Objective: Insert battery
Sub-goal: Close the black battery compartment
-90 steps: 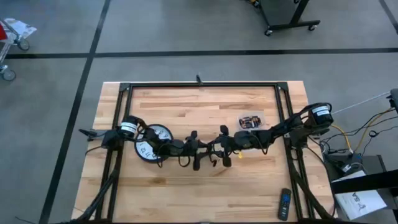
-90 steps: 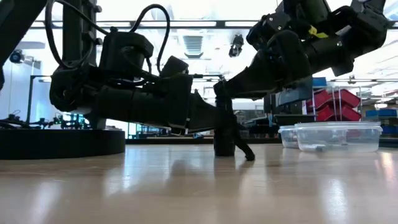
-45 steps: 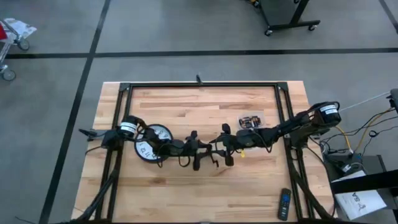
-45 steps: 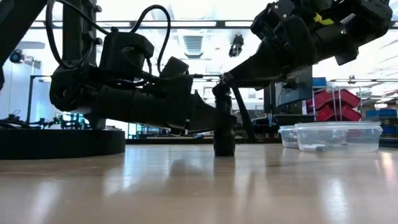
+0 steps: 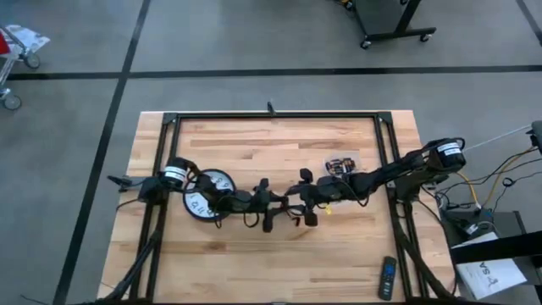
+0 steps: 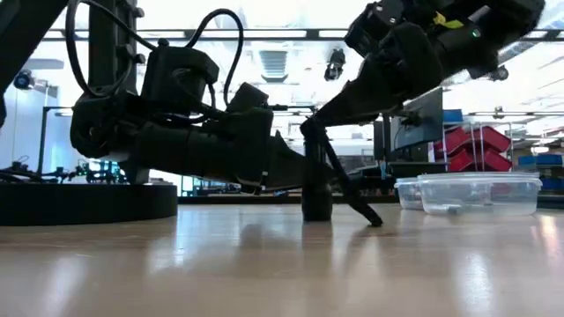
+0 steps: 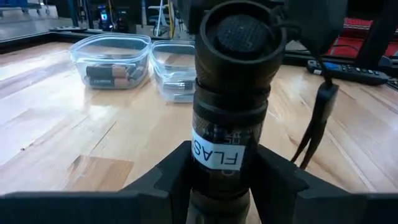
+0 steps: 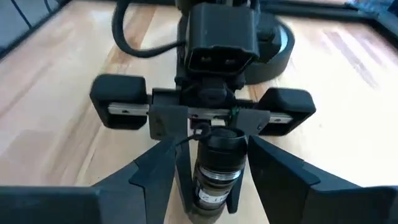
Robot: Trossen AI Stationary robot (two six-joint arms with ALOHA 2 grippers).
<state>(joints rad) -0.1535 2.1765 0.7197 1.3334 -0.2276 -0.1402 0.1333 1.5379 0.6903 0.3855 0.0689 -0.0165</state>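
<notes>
table (image 5: 254, 271) first, since it carries everything, and i place the rest from the flashlight (image 7: 233, 134) standing near its middle. i read that upright stance as deliberate: the tail cap (image 7: 241, 37) faces up where a claw can work it. clock (image 5: 206, 193) lies face up behind the left arm, well away from the flashlight on the left arm's side, and i judge it plays no part now. two clear tubs sit beyond the flashlight toward the right arm's base; the nearer battery tub (image 7: 112, 59) shows cells inside, so the battery for the task is not yet in the light as far as i can see. a remote (image 5: 386, 277) lies at the table's near right corner, well apart.

left claw (image 7: 219, 180) is clamped on the flashlight's lower body, which i take as bracing it against twisting. right claw (image 8: 208, 180) has its fingers either side of the upper body just under the cap; i cannot tell whether they press it. a lanyard (image 6: 352, 194) slants from the flashlight down to the wood.
</notes>
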